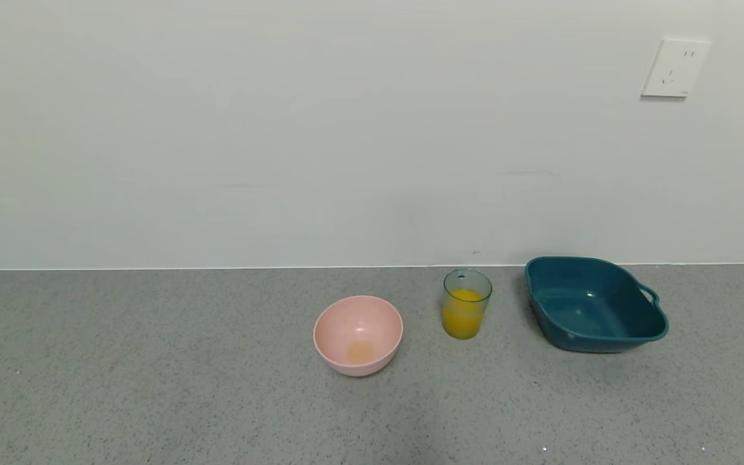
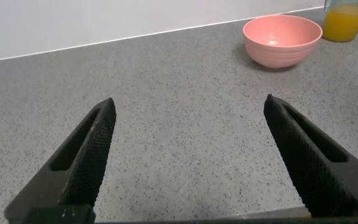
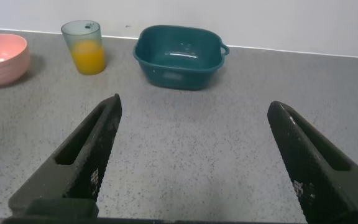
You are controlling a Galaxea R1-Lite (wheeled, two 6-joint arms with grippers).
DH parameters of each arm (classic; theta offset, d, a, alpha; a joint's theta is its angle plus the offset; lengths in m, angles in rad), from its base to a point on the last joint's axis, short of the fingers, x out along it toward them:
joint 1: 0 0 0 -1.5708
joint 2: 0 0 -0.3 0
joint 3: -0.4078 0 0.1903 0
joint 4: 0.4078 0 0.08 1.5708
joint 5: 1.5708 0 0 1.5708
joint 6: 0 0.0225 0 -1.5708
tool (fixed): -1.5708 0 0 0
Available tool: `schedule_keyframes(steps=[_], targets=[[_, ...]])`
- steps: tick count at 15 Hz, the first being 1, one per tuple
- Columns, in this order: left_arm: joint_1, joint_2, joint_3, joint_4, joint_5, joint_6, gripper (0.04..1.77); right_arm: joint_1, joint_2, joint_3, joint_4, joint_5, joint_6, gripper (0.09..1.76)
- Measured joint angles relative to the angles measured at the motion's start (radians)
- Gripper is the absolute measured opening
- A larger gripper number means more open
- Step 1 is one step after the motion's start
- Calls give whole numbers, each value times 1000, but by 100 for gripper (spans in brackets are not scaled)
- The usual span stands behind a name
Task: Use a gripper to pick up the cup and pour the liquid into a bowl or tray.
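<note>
Cup upright on the grey counter, near the wall, between the pink bowl and the teal tray; touching neither. Juice fills roughly the lower two thirds. A faint yellowish patch sits in the bowl's bottom. My right gripper hangs well above the counter, well short of cup and tray, fingers spread wide, holding nothing. My left gripper likewise: wide open, empty, bowl ahead of it.
</note>
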Motion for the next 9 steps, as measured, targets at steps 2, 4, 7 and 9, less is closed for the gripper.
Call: schedule_keyframes(steps=[2, 4, 7, 9], targets=[[0, 0, 0, 0, 0, 0, 172, -7, 96, -94, 5, -1, 0, 171], [0, 0, 0, -1, 0, 0, 172, -11, 203, -192, 8, -1, 0, 171], [0, 0, 0, -1, 0, 0, 172, -13, 375, -315, 7, 2, 0, 171], [0, 0, 0, 0, 0, 0, 172, -11, 489, -372, -16, 4, 3, 171]])
